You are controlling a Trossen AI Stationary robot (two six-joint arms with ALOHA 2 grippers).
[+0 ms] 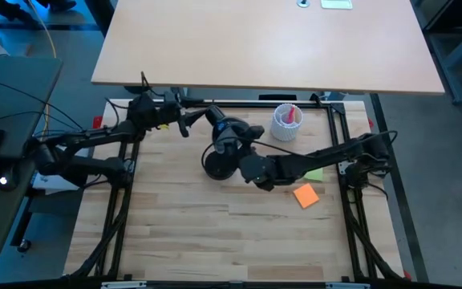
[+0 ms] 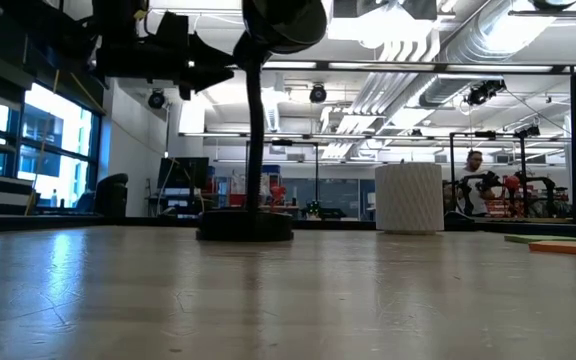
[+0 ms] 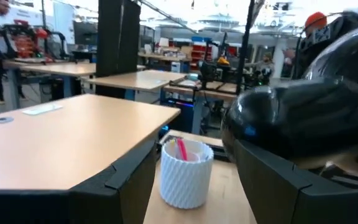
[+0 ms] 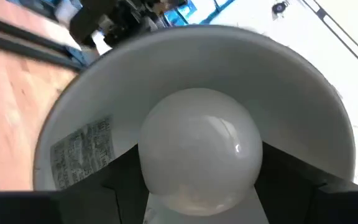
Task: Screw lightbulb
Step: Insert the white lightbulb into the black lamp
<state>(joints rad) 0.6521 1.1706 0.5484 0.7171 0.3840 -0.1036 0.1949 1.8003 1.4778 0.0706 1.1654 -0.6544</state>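
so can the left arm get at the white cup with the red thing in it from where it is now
Probably yes. The left gripper hangs open beside the lamp head, and in its wrist view the white cup shows between its fingers with nothing between. The lamp head sits close alongside, so clearance looks tight.

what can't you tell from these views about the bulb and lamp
- Bulb base and socket threads: right wrist view, hidden behind the globe, inside the lamp shade.
- Bulb in high view: covered by the right hand and the lamp head.
- Lamp head, low view: cut off by the top edge.
- Red item in the cup: too small.
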